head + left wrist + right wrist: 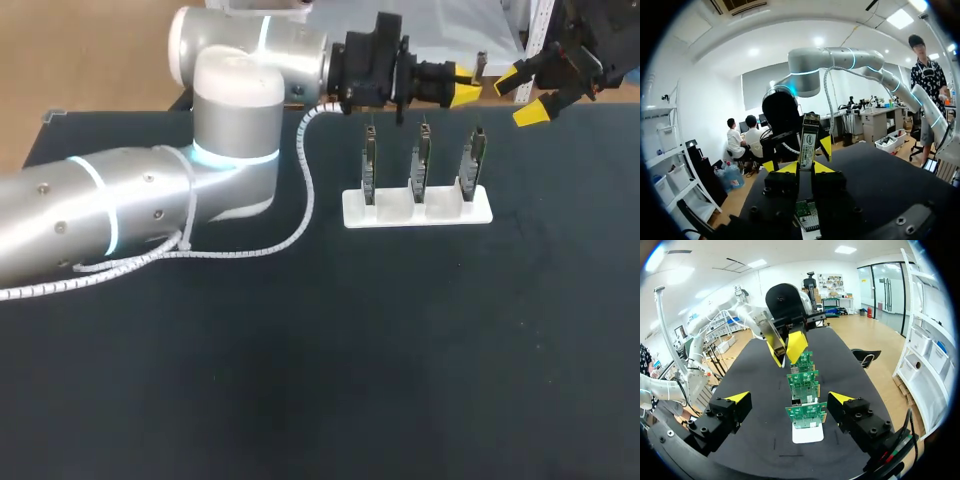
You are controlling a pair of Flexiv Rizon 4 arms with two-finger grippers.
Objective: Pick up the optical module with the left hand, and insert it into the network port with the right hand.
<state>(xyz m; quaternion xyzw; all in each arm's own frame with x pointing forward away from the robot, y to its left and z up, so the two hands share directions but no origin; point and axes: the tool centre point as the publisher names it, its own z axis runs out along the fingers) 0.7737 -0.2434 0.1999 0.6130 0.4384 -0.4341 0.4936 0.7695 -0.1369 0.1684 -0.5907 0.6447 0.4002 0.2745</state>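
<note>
Left gripper (462, 95): clamped on the upright optical module (808, 142), beyond the boards (421, 160).
Right gripper (789, 399): jaws wide apart.
Boards: three, upright in white holder (390, 212).

- Green circuit boards (421, 165): three, all in one row.
- White holder (417, 210): one, under the three boards.
- Optical module (808, 142): one.
- Arms: two, the left arm (130, 200) and the right arm (840, 59).
- Grippers: two, the left gripper (466, 88) and the right gripper (523, 96).
- Yellow tips: four, two to each gripper.
- Table (350, 350): one, with a dark top.
</note>
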